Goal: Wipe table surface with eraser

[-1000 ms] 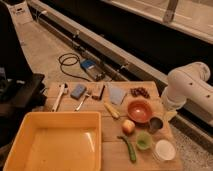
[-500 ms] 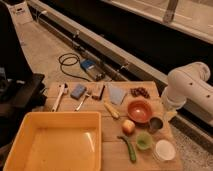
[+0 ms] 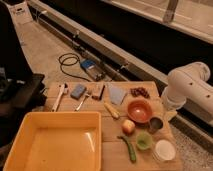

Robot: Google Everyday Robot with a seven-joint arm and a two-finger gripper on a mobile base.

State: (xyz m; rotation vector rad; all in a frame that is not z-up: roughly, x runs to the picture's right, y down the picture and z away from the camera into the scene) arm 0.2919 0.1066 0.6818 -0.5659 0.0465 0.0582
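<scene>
The eraser point(image 3: 98, 91) lies flat near the far edge of the surface point(image 3: 112, 150), untouched. It sits in a row of small things, with a blue-grey pad point(image 3: 78, 91) to the left of it in view and a pale blue cloth point(image 3: 117, 93) just beside it on the right. A thin metal utensil point(image 3: 82, 101) lies slanted between pad and eraser, and a white tool point(image 3: 60, 95) lies at the row's left end. The white arm point(image 3: 187, 90) bulks over the right edge of the surface, well apart from the eraser. The pincer at its end is in view, hanging well above the right edge of the surface; it stands wide with nothing in it. A dark red cluster point(image 3: 140, 92) rests near the far right corner, close to the arm. In front of it sits an orange bowl point(image 3: 139, 110), with a yellow stick point(image 3: 111, 110) lying slanted to its left. A metal cup point(image 3: 155, 124) is just beside the bowl on the near right, and an apple point(image 3: 129, 126) is nearer the middle. Closer still are a green cup point(image 3: 144, 141), a white round lid point(image 3: 164, 150) and a long green pod point(image 3: 129, 148). A big yellow tub point(image 3: 52, 142) fills the near left part of the surface. On the floor beyond lie a coiled black cable point(image 3: 70, 62) and a small blue box point(image 3: 90, 65).
</scene>
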